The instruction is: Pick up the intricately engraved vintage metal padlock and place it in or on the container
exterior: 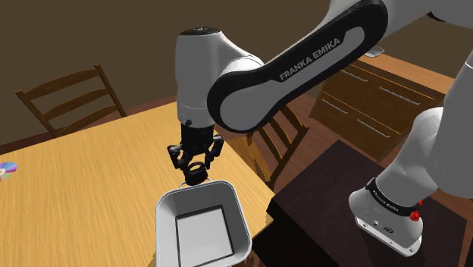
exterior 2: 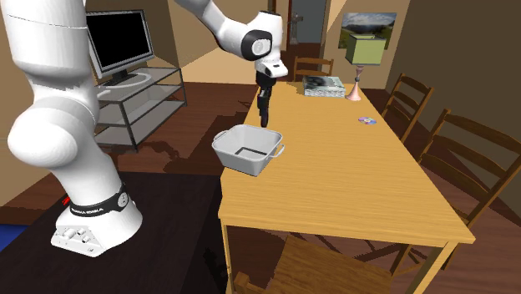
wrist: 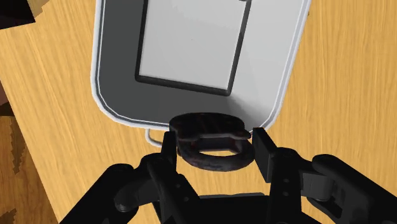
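My black gripper (exterior: 196, 168) hangs just above the far rim of the grey rectangular container (exterior: 168, 215), shut on a dark metal padlock (exterior: 198, 174). In the wrist view the padlock (wrist: 210, 140), dark with a round shackle, is clasped between the fingers (wrist: 168, 145) at the container's near rim (wrist: 191, 122); the container's flat pale floor shows beyond it. The second exterior view has the gripper (exterior 2: 265, 115) with its dark load over the container (exterior 2: 225, 151), which stands on the wooden table (exterior 2: 351, 175) near the edge on that view's left.
A disc (exterior 2: 366, 120), a stack of books (exterior 2: 324, 84) and a pink lamp (exterior 2: 356, 82) lie farther along the table. Wooden chairs (exterior: 70, 98) ring it. A TV stand (exterior 2: 138, 100) stands off the table's side, a wooden dresser (exterior: 379, 95) behind my arm.
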`<state>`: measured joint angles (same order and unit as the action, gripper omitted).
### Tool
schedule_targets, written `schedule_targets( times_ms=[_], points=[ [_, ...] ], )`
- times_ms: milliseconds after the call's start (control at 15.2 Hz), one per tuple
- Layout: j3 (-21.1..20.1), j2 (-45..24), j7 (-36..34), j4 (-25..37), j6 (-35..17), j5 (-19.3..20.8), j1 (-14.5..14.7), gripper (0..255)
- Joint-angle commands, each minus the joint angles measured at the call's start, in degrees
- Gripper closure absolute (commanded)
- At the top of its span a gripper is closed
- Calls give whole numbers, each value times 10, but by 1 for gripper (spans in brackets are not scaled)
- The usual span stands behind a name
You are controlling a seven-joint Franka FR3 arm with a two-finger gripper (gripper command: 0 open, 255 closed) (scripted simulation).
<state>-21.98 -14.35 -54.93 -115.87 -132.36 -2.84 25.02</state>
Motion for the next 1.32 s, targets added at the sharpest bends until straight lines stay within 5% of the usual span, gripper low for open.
schedule_targets(
  times_ms=[0,264,1254],
  points=[
    [-11,20,-24,-19,-3,-5,14,255],
    [-33,42,-78,-42,-11,-7,46,255],
    [-17,-38,-95,-70,-113,33,60,255]
  ],
)
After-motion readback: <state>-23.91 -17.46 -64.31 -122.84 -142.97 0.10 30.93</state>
